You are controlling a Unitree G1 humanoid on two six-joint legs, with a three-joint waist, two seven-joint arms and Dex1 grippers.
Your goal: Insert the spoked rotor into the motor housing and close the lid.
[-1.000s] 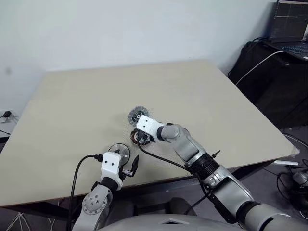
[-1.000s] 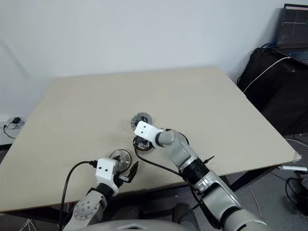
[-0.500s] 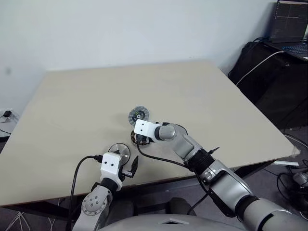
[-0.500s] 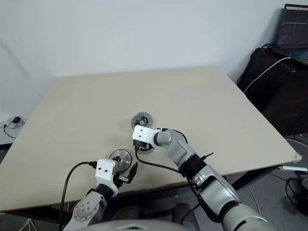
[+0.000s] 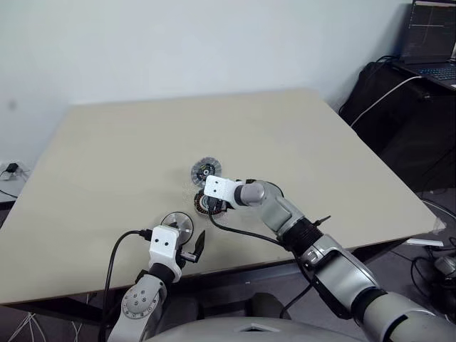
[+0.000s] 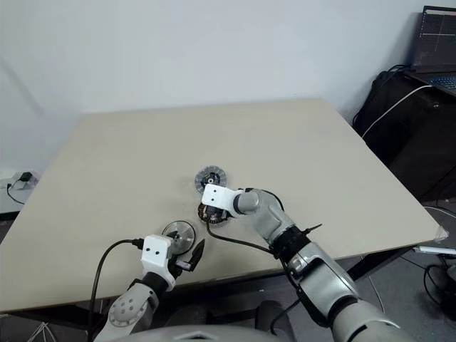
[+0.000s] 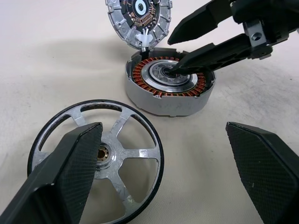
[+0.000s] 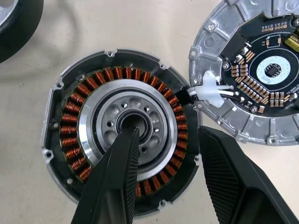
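Observation:
The spoked rotor (image 7: 93,158), a shiny wheel with a dark rim, lies flat on the table just ahead of my left gripper (image 7: 163,135), which stands open and empty. Beyond it sits the motor housing (image 8: 70,116) with copper windings. My right gripper (image 8: 168,132) hangs open over it, tilted downward. One of its fingertips (image 8: 128,140) is at the central bore and the other is just outside the rim. The lid (image 8: 219,42) lies inside-up beside the housing, its circuit board showing. White wires (image 8: 208,93) join it to the housing.
The beige table (image 5: 285,135) has free room all around the parts. Its front edge runs just under my left arm. A dark stand with a laptop (image 5: 431,43) and cables is off the table's far right corner.
My right wrist has rolled a little over the housing. The left arm and the parts have stayed where they were.

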